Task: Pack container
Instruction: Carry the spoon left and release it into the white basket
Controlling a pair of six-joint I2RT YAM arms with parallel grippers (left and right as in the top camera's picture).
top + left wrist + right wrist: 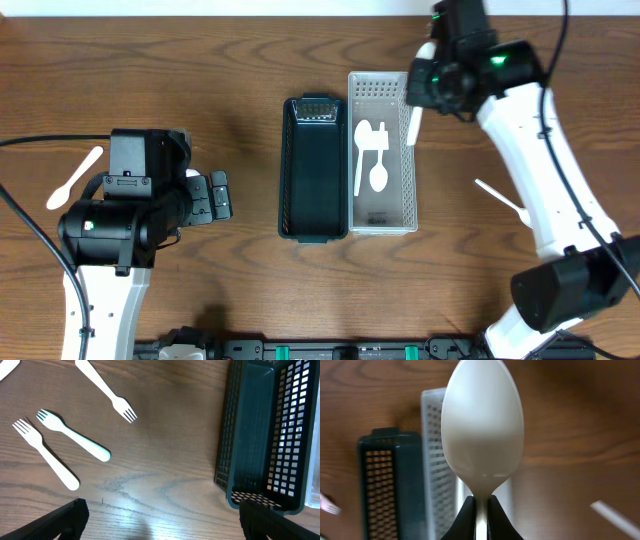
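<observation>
A dark green basket [297, 170] and a white basket [408, 205] stand side by side mid-table; two white spoons [375, 155] lie in the white one. My right gripper [420, 98] is shut on a white spoon [482, 425] and holds it above the white basket's far right rim [434, 450]. My left gripper [162, 525] is open and empty above bare table, left of the green basket [252, 435]. Three white forks [72, 435] lie on the table in the left wrist view; the left arm hides them from overhead.
A white spoon [75, 180] lies at the far left of the table. Another white utensil [500, 195] lies right of the baskets and also shows in the right wrist view [615, 515]. The green basket [385, 485] holds nothing visible.
</observation>
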